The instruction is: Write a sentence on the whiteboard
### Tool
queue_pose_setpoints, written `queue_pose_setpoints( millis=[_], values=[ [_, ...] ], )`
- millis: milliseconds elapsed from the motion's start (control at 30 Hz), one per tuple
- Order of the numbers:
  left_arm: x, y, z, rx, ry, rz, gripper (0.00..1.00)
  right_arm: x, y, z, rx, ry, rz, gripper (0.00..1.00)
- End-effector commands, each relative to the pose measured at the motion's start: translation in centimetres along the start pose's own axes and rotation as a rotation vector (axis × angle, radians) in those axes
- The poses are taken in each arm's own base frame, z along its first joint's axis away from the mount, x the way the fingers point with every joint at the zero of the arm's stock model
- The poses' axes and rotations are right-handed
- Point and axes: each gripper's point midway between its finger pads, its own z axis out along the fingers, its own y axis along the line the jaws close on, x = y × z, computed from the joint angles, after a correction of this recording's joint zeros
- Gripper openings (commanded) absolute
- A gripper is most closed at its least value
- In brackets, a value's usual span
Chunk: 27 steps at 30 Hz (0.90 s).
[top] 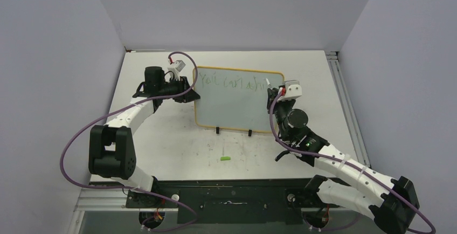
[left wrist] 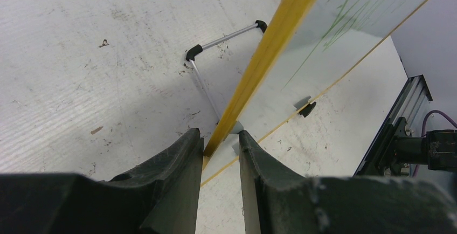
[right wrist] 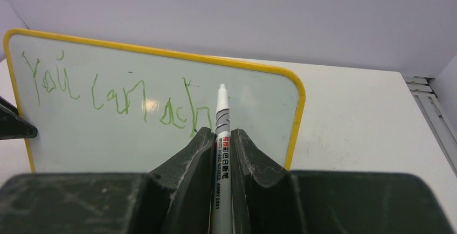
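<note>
Pale grey-white rectangular whiteboard point(top: 237, 110) with yellow-orange frame stands upright mid-table on two black clip feet point(top: 217, 130). Left gripper point(left wrist: 221, 139) jaws narrow, clamped on its left frame edge. Right gripper point(right wrist: 221, 137) jaws closed on slim white marker pen point(right wrist: 221, 110), tip by the green handwritten sentence point(right wrist: 108, 91), so far "You can ach". Small green cap point(top: 225, 159) lies on white table point(top: 161, 148), nearer than the board.

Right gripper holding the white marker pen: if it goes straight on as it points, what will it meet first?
Probably the pale, yellow-framed whiteboard, just right of the green handwritten words; the pen tip would touch first, though the gap is unclear.
</note>
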Motion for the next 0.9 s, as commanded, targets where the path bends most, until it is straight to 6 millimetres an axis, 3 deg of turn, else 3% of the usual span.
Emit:
queue_pose_setpoints(
  millis=[0,867],
  values=[
    [-2.4,-1.7,-0.6,0.023,-0.051,0.072,0.28,0.3,-0.5,-0.6,0.002,0.005,0.026,0.05],
    [-2.2,-1.5,-0.5,0.015,-0.043,0.072,0.28,3.2,-1.2,0.1,0.068,0.067,-0.012,0.05]
  ],
)
